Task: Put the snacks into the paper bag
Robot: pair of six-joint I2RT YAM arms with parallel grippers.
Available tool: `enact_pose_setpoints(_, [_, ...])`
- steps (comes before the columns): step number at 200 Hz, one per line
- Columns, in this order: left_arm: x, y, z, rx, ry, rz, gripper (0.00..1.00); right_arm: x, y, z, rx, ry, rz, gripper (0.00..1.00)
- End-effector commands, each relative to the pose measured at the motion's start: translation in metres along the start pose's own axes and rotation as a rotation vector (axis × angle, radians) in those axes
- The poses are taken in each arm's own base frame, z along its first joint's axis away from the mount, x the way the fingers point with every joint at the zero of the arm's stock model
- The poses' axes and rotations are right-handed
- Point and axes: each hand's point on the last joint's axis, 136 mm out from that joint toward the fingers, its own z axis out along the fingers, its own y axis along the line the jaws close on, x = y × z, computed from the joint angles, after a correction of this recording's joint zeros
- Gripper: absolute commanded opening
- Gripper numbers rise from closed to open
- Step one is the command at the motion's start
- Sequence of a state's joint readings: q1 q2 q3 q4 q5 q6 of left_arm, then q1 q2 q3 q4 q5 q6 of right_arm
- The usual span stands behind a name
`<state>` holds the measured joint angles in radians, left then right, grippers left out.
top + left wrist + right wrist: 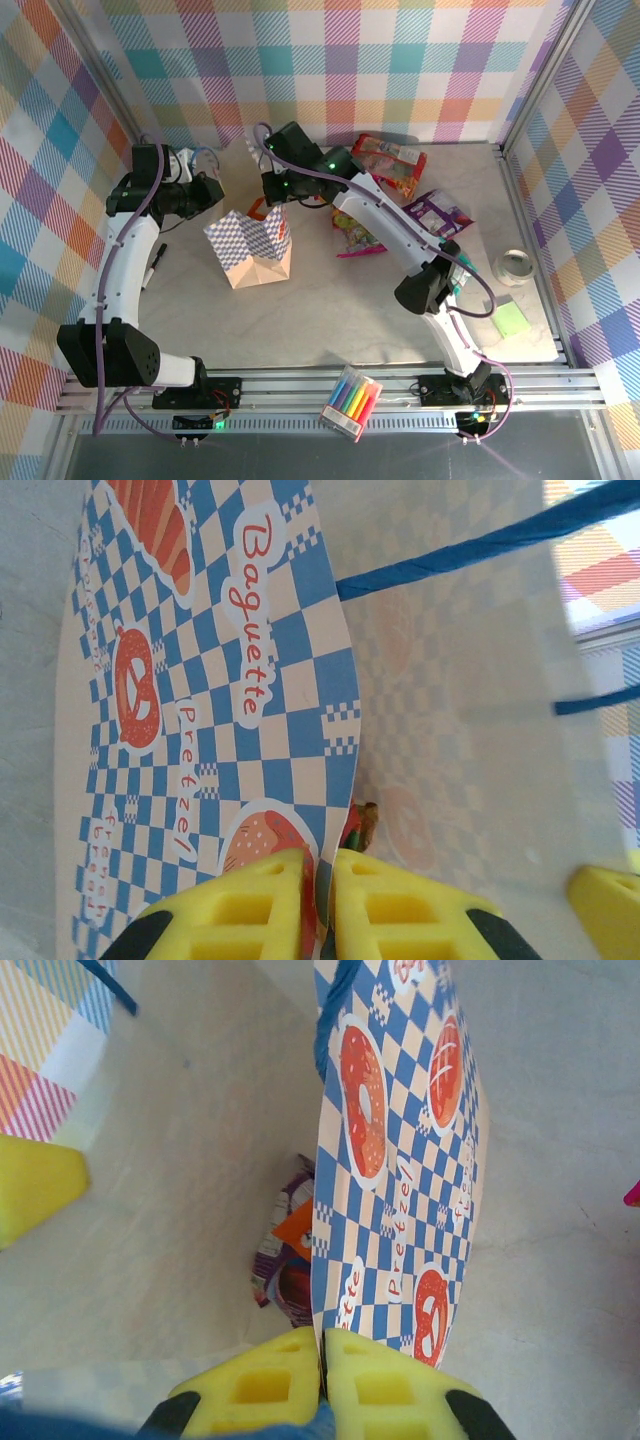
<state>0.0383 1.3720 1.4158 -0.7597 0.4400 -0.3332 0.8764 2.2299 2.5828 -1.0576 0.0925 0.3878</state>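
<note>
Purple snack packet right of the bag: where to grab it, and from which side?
Pinch the purple packet by its edge farthest from the bag, coming straight down. It lies flat on the table, so only an edge offers a pinch, and the right arm overlaps its bag-side edge. The right hand is shut on the paper bag rim, so it would have to release first.

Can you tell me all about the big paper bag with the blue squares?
The tan kraft paper bag sits on the pale marble-look table between the two arms. A blue-and-white checkered band runs round its top, with orange bakery pictures and red words such as Baguette and Pretzel. It has blue cord handles at the rim. Its mouth is open: the left gripper and the right gripper each pinch a side of it. Inside lie crinkly snack packets, purple, orange and red.
</note>
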Motion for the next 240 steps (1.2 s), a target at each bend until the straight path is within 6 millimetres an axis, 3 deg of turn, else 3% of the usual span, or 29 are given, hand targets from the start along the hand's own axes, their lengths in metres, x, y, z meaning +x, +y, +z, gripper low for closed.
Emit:
enact_pose_setpoints(1, [0.006,0.002,-0.010,-0.006,0.011,-0.018,0.15,-0.008,0.012,-0.008,-0.034,-0.034,0.004,0.00])
enact_pose_setpoints(30, [0.006,0.002,-0.010,-0.005,0.009,-0.019,0.15,-0.005,-0.010,-0.018,0.081,-0.040,0.035,0.00])
enact_pose_setpoints(99, [0.007,0.001,-0.010,-0.004,0.012,-0.017,0.15,0.016,-0.014,-0.013,0.088,0.035,0.054,0.00])
enact_pose_setpoints(126, [0.005,0.000,-0.013,-0.005,0.009,-0.011,0.16,0.010,-0.015,-0.022,0.094,0.008,0.056,0.00])
enact_pose_setpoints(155, [0.003,0.000,-0.016,-0.019,-0.002,-0.006,0.22,0.005,-0.014,-0.033,0.089,-0.016,0.059,0.08])
enact_pose_setpoints(202, [-0.002,0.001,-0.020,-0.045,-0.013,0.006,0.25,0.001,-0.020,-0.046,0.120,-0.051,0.062,0.09])
enact_pose_setpoints(240, [-0.003,-0.001,-0.018,-0.036,-0.004,0.004,0.25,0.000,-0.028,-0.052,0.156,-0.065,0.061,0.36])
